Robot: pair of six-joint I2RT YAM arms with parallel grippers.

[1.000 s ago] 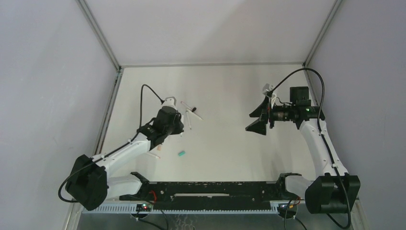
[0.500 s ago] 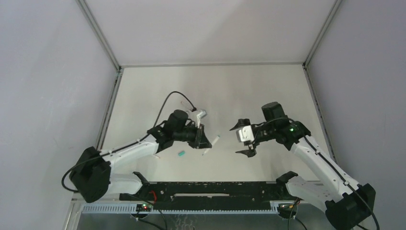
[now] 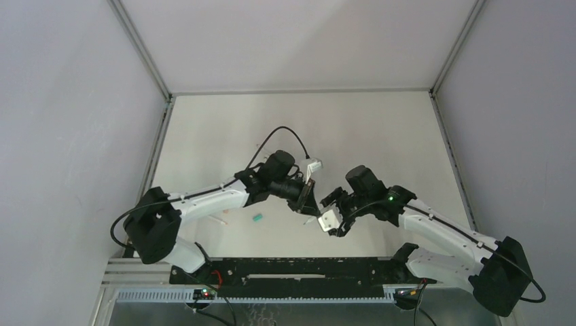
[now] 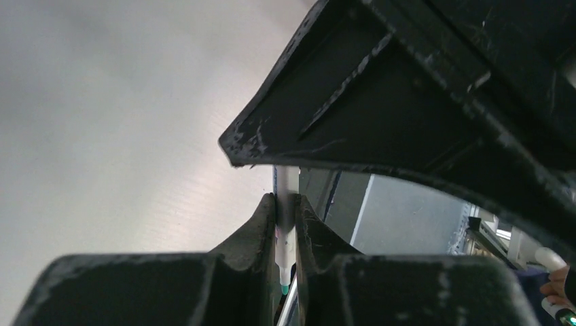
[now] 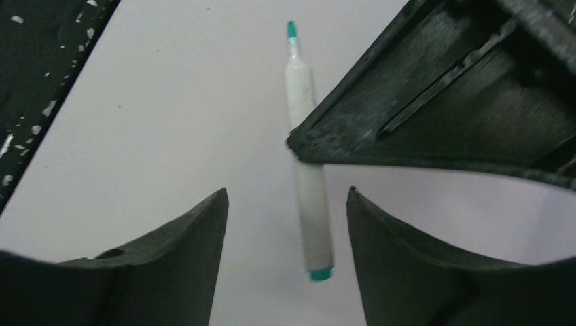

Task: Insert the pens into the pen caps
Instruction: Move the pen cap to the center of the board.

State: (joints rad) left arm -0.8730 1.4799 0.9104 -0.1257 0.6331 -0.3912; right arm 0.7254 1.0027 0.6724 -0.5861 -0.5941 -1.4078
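1. at the front middle of the bench (image 3: 380, 136), lifted above its surface: the left tool (image 3: 307, 198) and the right tool (image 3: 331, 214), just beside each other, with both arms reaching inward from their bases.
2. left tool: closed narrow on a pen (image 5: 311, 217), with the white barrel pinched between its two fingers. well visible from the left wrist, upright in the thin gap between the pads.
3. pen: white barrel, a small teal tip at one end and a teal end piece at the other. held in the air, not touching the bench.
4. right tool: opened wide, with one finger on each side of the pen. from the right wrist, a clear gap between each finger and the barrel, so no touching there.
5. in the same right wrist view: one black finger of the left tool crossing the barrel about at its middle, coming in from the upper right. teal tip at the far end, teal end piece nearer to the right tool's fingers.
6. in the left wrist view, above the pinching fingers: a big dark finger of the right tool, filling the upper right part and passing over the top of the barrel.
7. on the bench, left of both tools and near the left forearm: a teal cap (image 3: 257, 218), lying alone, well apart from the held pen.
8. further left, close beside the left arm: a small pinkish piece (image 3: 221, 219), too small to tell what.
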